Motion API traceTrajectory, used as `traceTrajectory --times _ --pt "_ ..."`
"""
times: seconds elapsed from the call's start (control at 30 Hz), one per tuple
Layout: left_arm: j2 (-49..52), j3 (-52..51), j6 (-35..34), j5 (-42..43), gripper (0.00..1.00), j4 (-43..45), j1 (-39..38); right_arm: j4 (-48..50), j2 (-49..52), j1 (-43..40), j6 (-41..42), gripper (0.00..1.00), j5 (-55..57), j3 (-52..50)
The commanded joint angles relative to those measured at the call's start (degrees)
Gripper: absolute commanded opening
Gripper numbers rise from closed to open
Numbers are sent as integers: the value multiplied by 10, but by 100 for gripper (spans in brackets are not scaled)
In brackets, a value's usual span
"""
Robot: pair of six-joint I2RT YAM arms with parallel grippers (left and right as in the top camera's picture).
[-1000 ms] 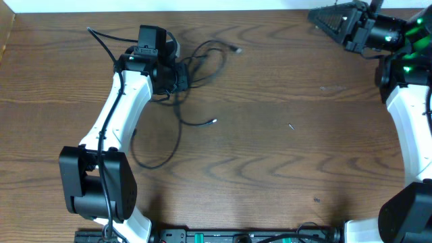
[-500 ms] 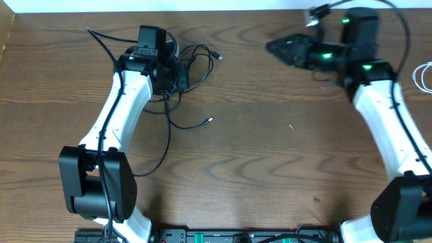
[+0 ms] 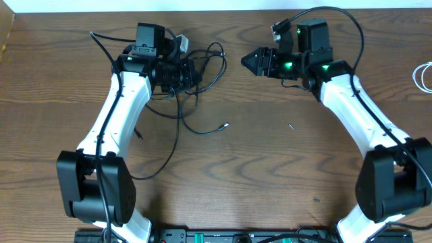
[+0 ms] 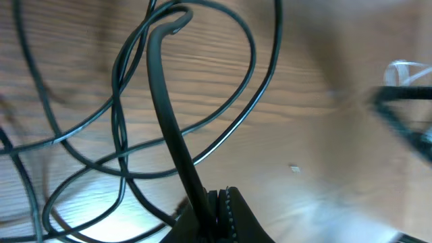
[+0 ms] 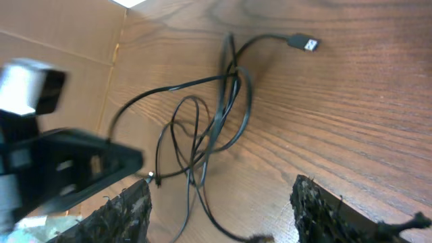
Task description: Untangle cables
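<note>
L fingers pinch a black cable, overhead upper left. R fingers wide, empty, near. Next: R takes cable loop, pull apart slow.

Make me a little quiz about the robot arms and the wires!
1. True or false: the right pincer grips the tangled thin black cables.
2. Which pincer is clamped on a black cable? A: left pincer. B: right pincer.
3. Fill in: the thin looped cable at the overhead view's right edge is coloured ____.
Key: 1 false, it is open, apart from them. 2 A. 3 white.
</note>
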Motion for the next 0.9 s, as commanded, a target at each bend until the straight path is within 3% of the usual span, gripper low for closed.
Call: traceTrajectory --times 0.0,0.4,0.63,0.67,0.7,0.8,0.83,0.87 --pt "-22 2 -55 75 7 4 -3 9 10 17 12 68 0 3" --pt "-22 2 -80 73 7 19 -41 -3 55 75 74 76 45 3" --pt "-22 2 -80 73 8 28 -50 9 105 108 118 67 145 3" --pt "-22 2 -80 73 8 28 -50 17 111 110 120 63 159 3" --pt "-22 2 -80 73 7 28 -50 28 117 111 119 53 169 3" --pt "-22 2 -79 61 8 26 -50 46 122 106 118 13 170 3" --pt "-22 2 -79 48 8 23 -50 51 121 103 118 4 169 3" --pt "-22 2 -79 31 7 19 -50 56 118 99 118 1 164 3"
